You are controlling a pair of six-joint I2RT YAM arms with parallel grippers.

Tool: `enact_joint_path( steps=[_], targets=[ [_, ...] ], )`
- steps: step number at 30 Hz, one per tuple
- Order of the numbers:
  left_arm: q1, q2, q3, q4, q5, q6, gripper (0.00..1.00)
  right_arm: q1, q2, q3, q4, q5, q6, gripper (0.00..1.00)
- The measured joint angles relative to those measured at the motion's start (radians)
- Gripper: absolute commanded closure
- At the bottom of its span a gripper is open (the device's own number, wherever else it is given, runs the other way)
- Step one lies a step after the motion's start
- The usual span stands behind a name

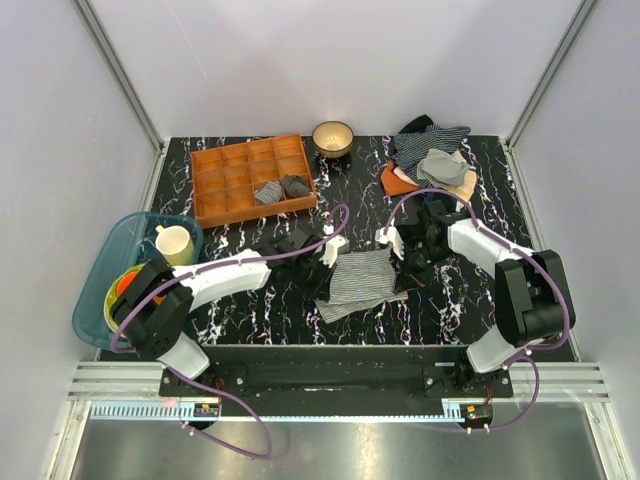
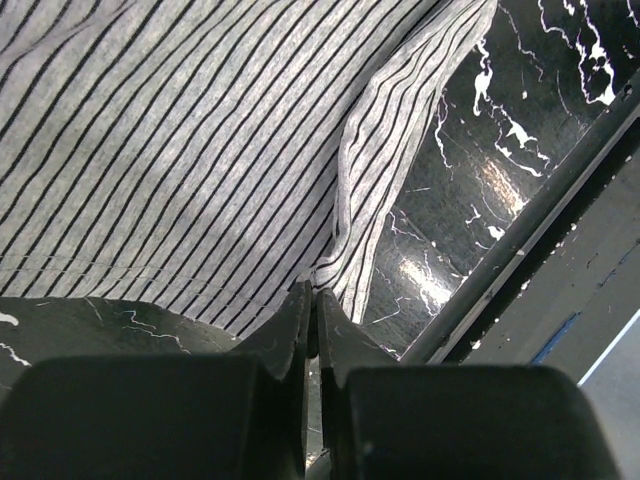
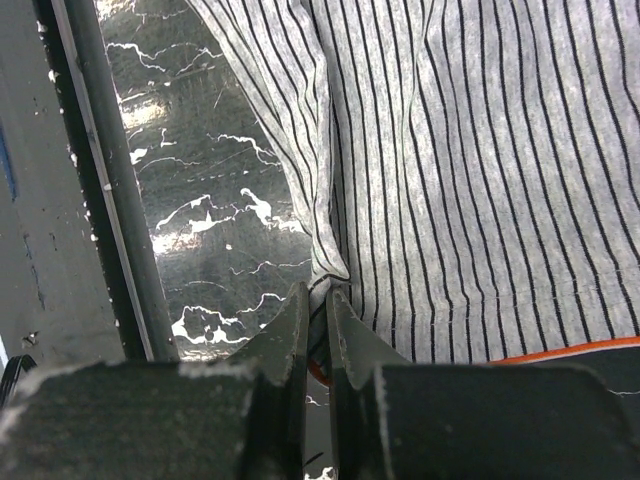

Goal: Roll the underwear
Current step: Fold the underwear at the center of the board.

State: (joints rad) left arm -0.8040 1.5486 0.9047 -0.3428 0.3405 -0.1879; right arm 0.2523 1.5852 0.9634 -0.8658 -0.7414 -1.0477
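Here, pinstriped white underwear (image 1: 360, 280) (orange-edged), corners pinched in left claw (image 2: 312, 292) and right claw (image 3: 318, 295)

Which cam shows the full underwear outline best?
Top external: only there is the whole underwear visible, spread out with its full outline. Left wrist shows just striped cloth with a fold pinched in the left tool. Right wrist shows the same in the right tool, plus an orange edge.
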Motion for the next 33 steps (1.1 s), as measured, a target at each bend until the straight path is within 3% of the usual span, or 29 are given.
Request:
enact_joint_path(
  steps=[2, 3, 7, 10, 13, 18, 24, 28, 33],
  targets=[
    [-0.006, 0.005, -0.004, 0.006, 0.001, -0.005, 0.83, 0.0, 0.002, -0.005, -0.003, 0.0, -0.004, 0.88],
    [-0.01, 0.009, -0.008, 0.008, 0.002, -0.006, 0.78, 0.0, 0.004, -0.008, -0.004, 0.0, -0.004, 0.78],
    [-0.025, 0.03, -0.03, 0.011, 0.001, -0.024, 0.57, 0.0, 0.011, -0.015, -0.011, 0.005, -0.006, 0.62],
    [-0.028, 0.028, -0.036, 0.0, -0.006, -0.027, 0.48, 0.0, 0.012, -0.01, -0.036, 0.013, -0.008, 0.6],
    [-0.029, -0.015, -0.038, -0.018, -0.028, -0.026, 0.45, 0.0, 0.009, 0.021, -0.094, 0.014, -0.011, 0.6],
    [-0.028, -0.243, -0.05, -0.023, -0.089, 0.025, 0.41, 0.0, -0.052, 0.098, -0.166, -0.005, -0.03, 0.63],
    [-0.028, -0.447, -0.153, 0.105, -0.109, 0.109, 0.37, 0.0, -0.101, 0.084, -0.138, -0.007, -0.067, 0.73],
    [-0.028, -0.414, -0.204, 0.154, -0.108, 0.117, 0.44, 0.0, -0.067, 0.064, -0.097, 0.023, -0.058, 0.78],
    [-0.018, -0.269, -0.199, 0.181, -0.124, 0.074, 0.46, 0.0, -0.013, 0.075, 0.009, 0.097, 0.046, 0.71]
  ],
)
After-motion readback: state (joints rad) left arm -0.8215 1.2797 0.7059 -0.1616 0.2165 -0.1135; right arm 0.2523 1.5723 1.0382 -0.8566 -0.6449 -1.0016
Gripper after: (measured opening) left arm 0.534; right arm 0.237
